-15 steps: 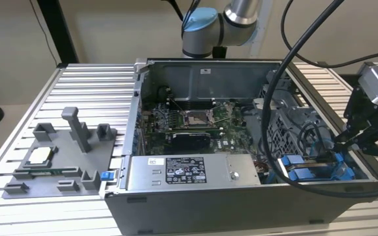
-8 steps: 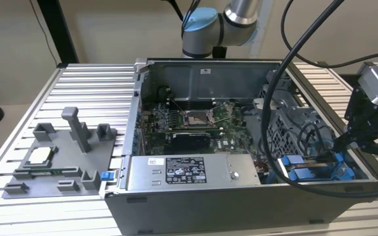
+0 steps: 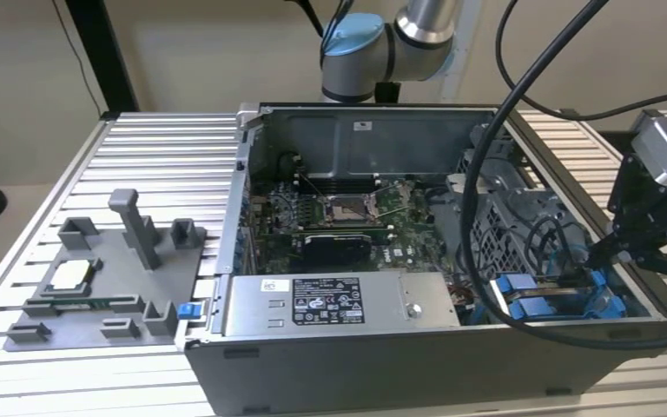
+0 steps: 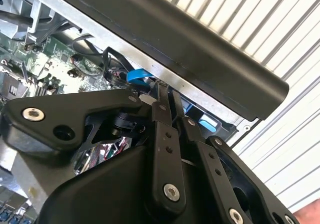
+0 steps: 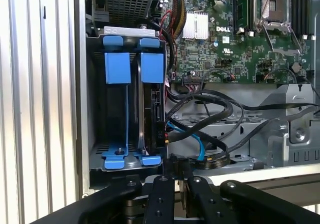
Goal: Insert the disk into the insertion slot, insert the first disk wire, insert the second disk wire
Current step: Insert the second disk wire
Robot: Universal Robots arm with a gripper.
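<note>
The disk (image 5: 153, 102) stands on edge in the insertion slot (image 5: 95, 109), a grey metal bay at the case corner, with its blue frame tabs (image 5: 152, 67) showing. A second blue carrier (image 5: 117, 67) sits beside it. Black and blue wires (image 5: 200, 131) loop next to the disk's edge. My gripper's fingertips are just inside the case wall by the bay, fingers pressed close together; I cannot tell if anything thin sits between them. The exterior view shows the gripper (image 3: 597, 254) above the blue tabs (image 3: 542, 300). In the second wrist view the gripper (image 4: 167, 92) points at a blue cable (image 4: 137, 77).
The open computer case (image 3: 241, 156) stands on a ribbed metal table. Inside are the motherboard (image 3: 333, 217) and a grey labelled power-supply box (image 3: 310, 304). A grey fixture plate (image 3: 90, 287) lies at the exterior view's left. Thick black hoses (image 3: 507, 104) hang over the case.
</note>
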